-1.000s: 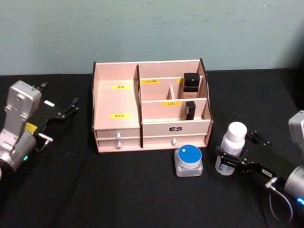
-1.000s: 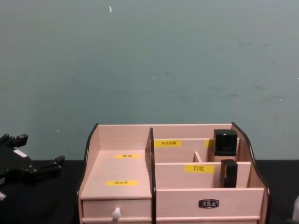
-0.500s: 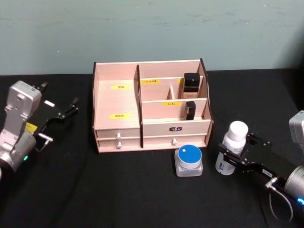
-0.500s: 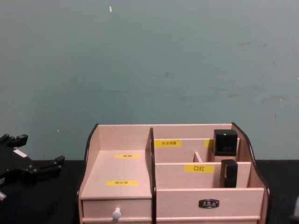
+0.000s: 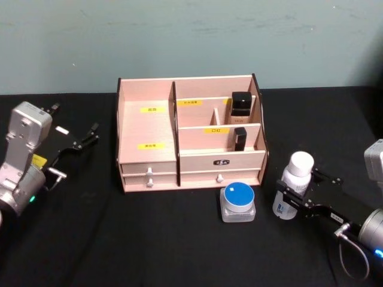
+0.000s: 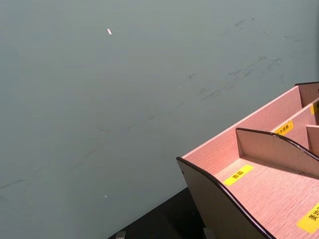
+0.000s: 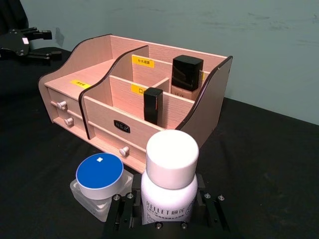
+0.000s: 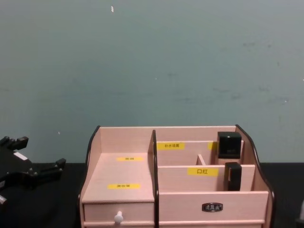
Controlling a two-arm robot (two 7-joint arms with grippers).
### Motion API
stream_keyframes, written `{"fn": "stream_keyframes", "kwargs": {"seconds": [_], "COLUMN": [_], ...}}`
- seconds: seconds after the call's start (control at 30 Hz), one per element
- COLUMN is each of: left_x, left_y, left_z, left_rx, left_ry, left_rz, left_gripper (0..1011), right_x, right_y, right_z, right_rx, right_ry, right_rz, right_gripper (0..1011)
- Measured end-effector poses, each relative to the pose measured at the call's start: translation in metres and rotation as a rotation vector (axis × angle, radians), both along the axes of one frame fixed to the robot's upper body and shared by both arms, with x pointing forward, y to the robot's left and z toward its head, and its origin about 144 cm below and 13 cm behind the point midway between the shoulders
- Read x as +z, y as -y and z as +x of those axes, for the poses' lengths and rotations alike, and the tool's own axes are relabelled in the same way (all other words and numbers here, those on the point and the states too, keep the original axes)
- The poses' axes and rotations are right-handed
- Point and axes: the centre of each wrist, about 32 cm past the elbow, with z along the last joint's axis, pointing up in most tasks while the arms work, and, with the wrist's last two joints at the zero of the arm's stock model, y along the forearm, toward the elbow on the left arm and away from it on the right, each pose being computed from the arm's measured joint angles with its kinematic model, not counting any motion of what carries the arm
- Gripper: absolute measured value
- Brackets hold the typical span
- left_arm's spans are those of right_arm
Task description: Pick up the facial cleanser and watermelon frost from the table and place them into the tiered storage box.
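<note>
A white bottle (image 5: 299,168) with a white cap stands upright on the black table, right of the tiered storage box (image 5: 197,162). My right gripper (image 5: 294,192) is shut on its body; in the right wrist view the bottle (image 7: 169,169) sits between the black fingers (image 7: 122,214). A clear jar with a blue lid (image 5: 238,201) rests just in front of the box's lower drawers, left of the bottle and apart from it. I cannot tell which of the two is the facial cleanser and which the watermelon frost. My left gripper (image 5: 91,135) stays open at the far left, well off the box.
The box (image 8: 209,206) holds a black square bottle (image 5: 240,103) in its back right compartment and a black lipstick (image 5: 240,139) one tier lower. Its wide left tiers (image 6: 269,184) hold nothing. A teal wall rises behind the table.
The right gripper and the white bottle have shifted very slightly to the right. The left arm, jar and box have not moved.
</note>
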Motion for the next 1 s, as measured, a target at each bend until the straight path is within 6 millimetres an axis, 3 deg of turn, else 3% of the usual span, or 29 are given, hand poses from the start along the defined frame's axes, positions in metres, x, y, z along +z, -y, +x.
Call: {"fn": "stream_keyframes", "kwargs": {"seconds": [0.2,0.53,0.77,1.0], "left_x": [0.0,0.0,0.0,0.0], "left_y": [0.0,0.0,0.0,0.0], "left_z": [0.0,0.0,0.0,0.0], "left_rx": [0.0,0.0,0.0,0.0], "left_ry": [0.0,0.0,0.0,0.0], "left_rz": [0.0,0.0,0.0,0.0], "left_gripper": [1001,1001,1001,1001], "right_x": [0.003,0.041,0.068,0.077], "right_y": [-0.002,-0.026,-0.052,-0.074], "right_z": [0.0,0.008,0.032,0.059], "right_rx": [0.016,0.144,0.237,0.274], "right_ry": [0.012,0.131,0.193,0.216], "right_rz": [0.007,0.06,0.09,0.084], "right_gripper": [593,593,593,593]}}
